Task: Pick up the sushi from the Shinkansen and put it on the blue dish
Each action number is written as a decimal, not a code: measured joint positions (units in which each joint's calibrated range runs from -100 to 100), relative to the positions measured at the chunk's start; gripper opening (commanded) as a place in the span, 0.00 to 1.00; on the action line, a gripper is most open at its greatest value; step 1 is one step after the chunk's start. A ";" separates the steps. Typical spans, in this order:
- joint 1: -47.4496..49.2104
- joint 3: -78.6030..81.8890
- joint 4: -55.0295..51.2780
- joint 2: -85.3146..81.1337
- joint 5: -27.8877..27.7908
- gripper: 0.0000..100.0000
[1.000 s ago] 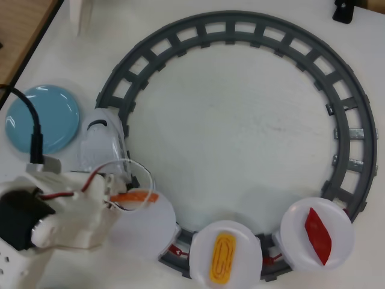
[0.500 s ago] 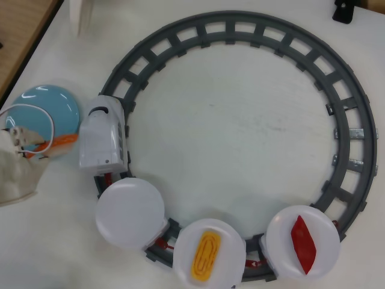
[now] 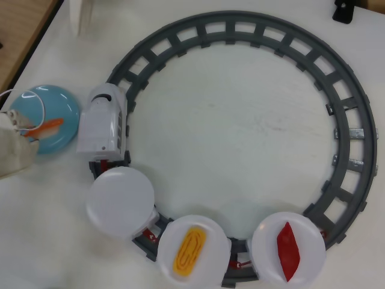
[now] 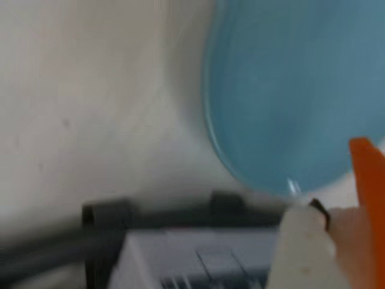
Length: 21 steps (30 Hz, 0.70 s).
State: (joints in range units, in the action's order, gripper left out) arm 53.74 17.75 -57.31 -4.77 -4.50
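The blue dish sits at the left of the overhead view, just left of the white Shinkansen on the grey track. My gripper reaches in from the left edge and is shut on the orange sushi, holding it over the dish's lower part. The blurred wrist view shows the blue dish, the orange sushi at the right edge next to a white finger, and the train's roof below. The first white plate behind the train is bare.
The second white plate carries a yellow egg piece. The third plate carries a red pointed piece. A wooden edge runs along the upper left. A white wire loops over the dish.
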 measured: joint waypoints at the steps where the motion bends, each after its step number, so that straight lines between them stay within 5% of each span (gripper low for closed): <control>1: 0.25 -0.64 1.09 1.69 0.47 0.03; 21: 3.76 -18.85 6.89 23.45 10.81 0.03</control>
State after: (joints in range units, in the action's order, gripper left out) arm 57.50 -1.10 -50.42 18.68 6.31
